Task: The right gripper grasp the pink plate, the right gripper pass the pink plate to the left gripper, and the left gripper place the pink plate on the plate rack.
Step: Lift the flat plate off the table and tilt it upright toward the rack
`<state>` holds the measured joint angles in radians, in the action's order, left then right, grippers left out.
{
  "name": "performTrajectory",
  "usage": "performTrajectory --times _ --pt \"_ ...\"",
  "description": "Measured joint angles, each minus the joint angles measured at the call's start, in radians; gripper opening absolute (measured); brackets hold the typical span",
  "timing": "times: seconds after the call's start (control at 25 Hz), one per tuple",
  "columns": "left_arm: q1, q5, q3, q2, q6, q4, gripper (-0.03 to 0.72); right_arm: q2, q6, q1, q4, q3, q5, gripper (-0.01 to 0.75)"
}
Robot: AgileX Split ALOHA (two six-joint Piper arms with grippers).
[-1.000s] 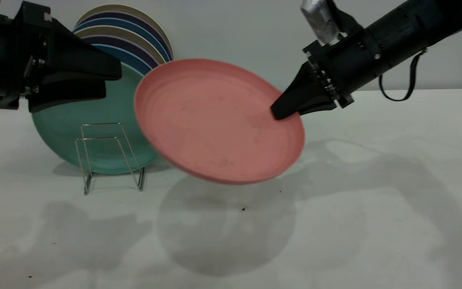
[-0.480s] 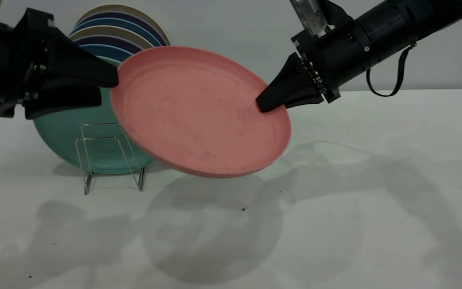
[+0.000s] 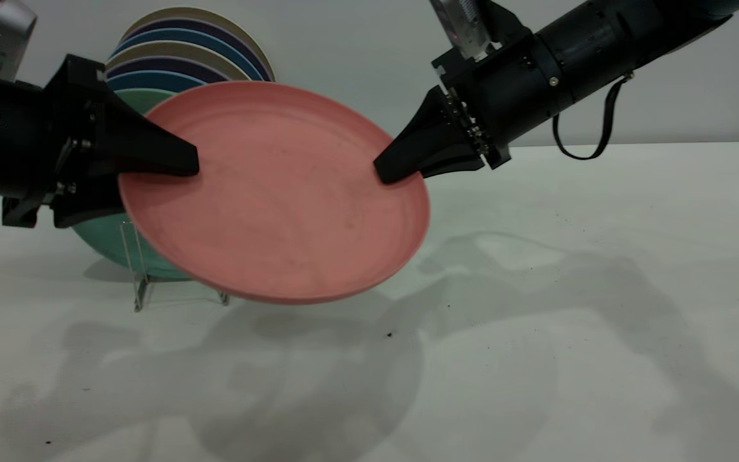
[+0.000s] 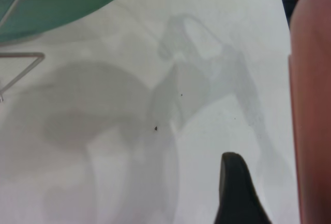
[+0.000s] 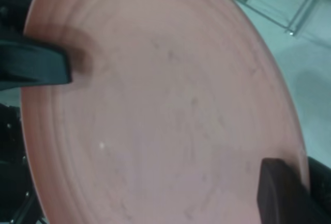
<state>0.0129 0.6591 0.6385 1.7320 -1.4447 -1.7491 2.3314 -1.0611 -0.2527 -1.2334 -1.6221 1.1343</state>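
The pink plate (image 3: 280, 199) hangs tilted over the bench (image 3: 568, 321), in front of the plate rack (image 3: 142, 282) — right gripper (image 3: 387, 172) jaws pinch one rim. Left gripper (image 3: 180, 168) jaws straddle the opposite rim — they're not clamped.

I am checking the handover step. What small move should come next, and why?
Probably the left gripper should close on the pink plate. One finger already lies over the plate's rim, opposite the right gripper, which holds the plate in the air above the table.
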Motion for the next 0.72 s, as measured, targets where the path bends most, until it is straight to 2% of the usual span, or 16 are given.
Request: performTrajectory --times 0.12,0.2,0.24,0.4,0.6,0.72 --pt "0.000 0.003 0.000 0.010 0.000 0.000 0.435 0.000 -0.003 -0.017 -0.005 0.000 0.000 0.021" --pt "0.000 0.010 0.000 0.014 0.000 -0.001 0.378 0.000 -0.003 -0.025 -0.006 0.000 0.000 0.021" --pt "0.000 0.014 0.000 0.013 0.000 -0.001 0.342 0.000 -0.003 -0.029 -0.007 0.000 0.001 0.023" --pt "0.000 0.033 0.000 0.013 0.001 -0.001 0.117 0.000 -0.003 -0.036 -0.010 0.000 0.011 0.025" --pt "0.000 0.035 0.000 0.019 -0.011 -0.002 0.118 0.000 -0.003 -0.036 -0.013 0.000 0.021 0.077" --pt "0.000 0.036 0.000 0.019 -0.044 0.004 0.118 0.000 -0.002 -0.036 -0.020 0.000 0.026 0.185"
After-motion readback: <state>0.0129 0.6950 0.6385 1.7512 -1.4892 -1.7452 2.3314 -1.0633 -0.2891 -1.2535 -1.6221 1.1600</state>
